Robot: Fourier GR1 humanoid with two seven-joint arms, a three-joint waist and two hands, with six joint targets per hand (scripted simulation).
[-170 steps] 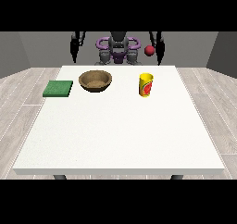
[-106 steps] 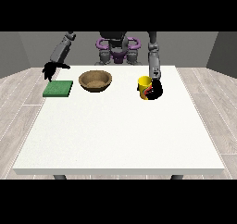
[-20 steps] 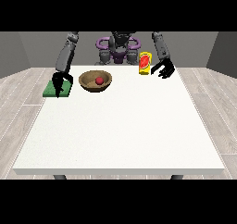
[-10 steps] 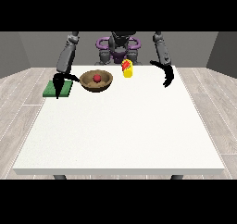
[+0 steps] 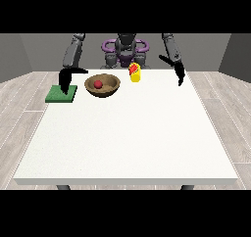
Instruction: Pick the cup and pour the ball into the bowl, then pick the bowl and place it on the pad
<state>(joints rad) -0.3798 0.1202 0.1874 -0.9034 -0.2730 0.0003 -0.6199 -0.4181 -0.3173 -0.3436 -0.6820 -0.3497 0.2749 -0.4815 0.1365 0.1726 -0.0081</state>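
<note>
A brown wooden bowl [image 5: 109, 90] stands at the table's back left, and a red ball [image 5: 98, 84] lies inside it. Left of the bowl a green pad [image 5: 59, 96] lies flat. The yellow cup [image 5: 135, 73] with a red mark is at the table's back edge, right of the bowl and tilted, with no hand touching it. The hand at the view's left [image 5: 63, 78] hangs over the pad with its fingers pointing down and nothing in them. The hand at the view's right [image 5: 179, 74] is raised at the table's back right, fingers relaxed and empty, well apart from the cup.
The white table [image 5: 127, 133] stretches wide towards the camera. The robot's purple and grey torso [image 5: 125, 52] stands behind the back edge, just behind the cup.
The hand at the view's right has let go of the cup and drawn off to the right. The cup now sits left of where it was held. The ball stays in the bowl.
</note>
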